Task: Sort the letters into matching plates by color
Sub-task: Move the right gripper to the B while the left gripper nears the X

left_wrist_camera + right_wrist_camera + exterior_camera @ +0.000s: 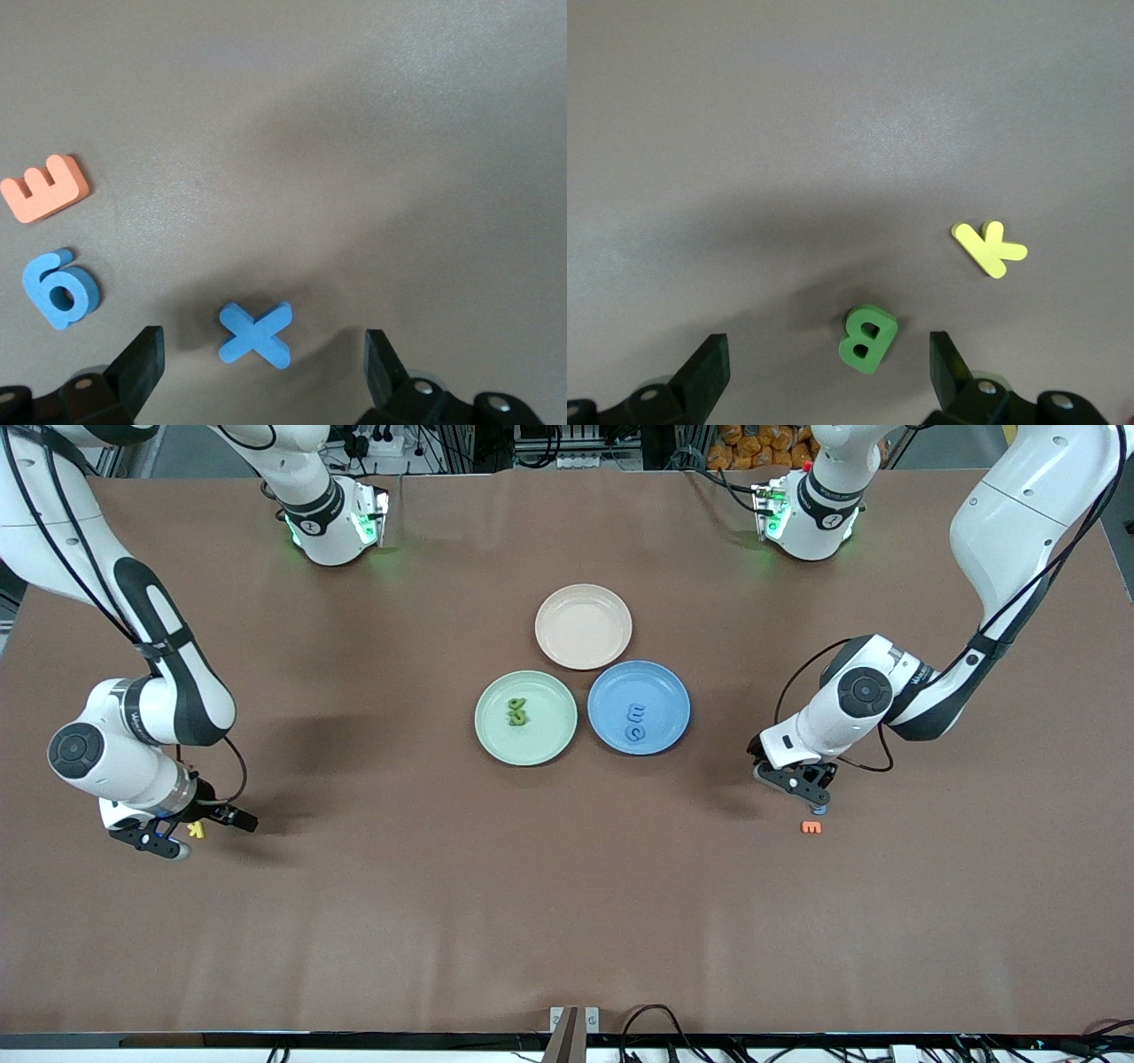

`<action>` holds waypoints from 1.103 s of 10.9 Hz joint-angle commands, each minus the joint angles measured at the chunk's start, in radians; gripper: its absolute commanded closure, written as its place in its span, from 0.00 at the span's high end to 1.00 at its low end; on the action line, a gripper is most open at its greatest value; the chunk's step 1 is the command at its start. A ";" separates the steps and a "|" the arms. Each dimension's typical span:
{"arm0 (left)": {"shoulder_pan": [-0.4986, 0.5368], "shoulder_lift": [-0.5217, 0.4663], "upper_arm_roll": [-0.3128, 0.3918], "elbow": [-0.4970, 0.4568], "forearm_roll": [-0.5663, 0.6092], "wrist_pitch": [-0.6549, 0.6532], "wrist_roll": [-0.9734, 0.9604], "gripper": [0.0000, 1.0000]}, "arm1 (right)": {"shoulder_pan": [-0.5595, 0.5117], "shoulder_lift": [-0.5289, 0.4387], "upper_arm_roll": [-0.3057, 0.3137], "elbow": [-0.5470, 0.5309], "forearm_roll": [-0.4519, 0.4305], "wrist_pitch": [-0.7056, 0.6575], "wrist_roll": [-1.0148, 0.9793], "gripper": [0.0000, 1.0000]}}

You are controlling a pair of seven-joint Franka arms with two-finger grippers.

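Item one, right gripper [188, 834], low over the table toward the right arm's end: jaws apart, holding nothing. In the right wrist view its fingers [704, 376] stand to either side of a green B [868, 338], which lies flat on the table between them, a little nearer one finger than the other and just ahead of the tips; the B's long axis is tilted somewhat off square to the line joining the fingers. A yellow K [990, 248] lies flat near the B, outside the jaws, and is not a task colour. Item two, green plate [496, 735], mid-table, already carrying two green letters [517, 711]. Item three, blue plate [669, 691], just beside it, carrying two blue letters [635, 722]; a beige plate [584, 602] above both is bare. Item four, left gripper [802, 784], low over the table toward the left arm's end: jaws apart, empty. In the left wrist view a blue X [255, 334] lies flat between its fingers [142, 372], roughly centred, its arms running diagonally to the jaw line. A blue 6 [59, 288] and an orange E [46, 188] lie off to one side, outside the jaws. Judgement: each arm is nearest its own letter; a straight descent and squeeze should serve for both.
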 commanded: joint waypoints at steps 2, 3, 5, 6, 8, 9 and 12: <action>0.004 0.015 -0.003 0.004 0.028 0.015 0.005 0.98 | -0.048 0.030 0.025 0.011 -0.056 0.014 -0.010 1.00; 0.002 0.015 -0.003 0.004 0.028 0.016 0.005 0.95 | -0.059 0.030 0.025 0.009 -0.060 0.014 -0.010 1.00; 0.002 0.015 -0.003 0.006 0.028 0.015 0.005 0.87 | -0.062 0.032 0.025 0.009 -0.063 0.020 -0.010 0.87; 0.004 0.015 -0.003 0.004 0.028 0.015 0.005 0.80 | -0.062 0.033 0.025 0.006 -0.063 0.029 -0.010 0.86; 0.004 0.015 -0.003 0.004 0.028 0.015 0.005 0.69 | -0.062 0.038 0.025 0.001 -0.063 0.037 -0.010 0.87; 0.004 0.015 -0.003 0.004 0.028 0.015 0.005 0.63 | -0.061 0.038 0.025 0.001 -0.063 0.038 -0.010 0.87; 0.002 0.015 -0.003 0.006 0.028 0.015 0.005 0.42 | -0.059 0.039 0.025 -0.034 -0.065 0.086 -0.010 0.87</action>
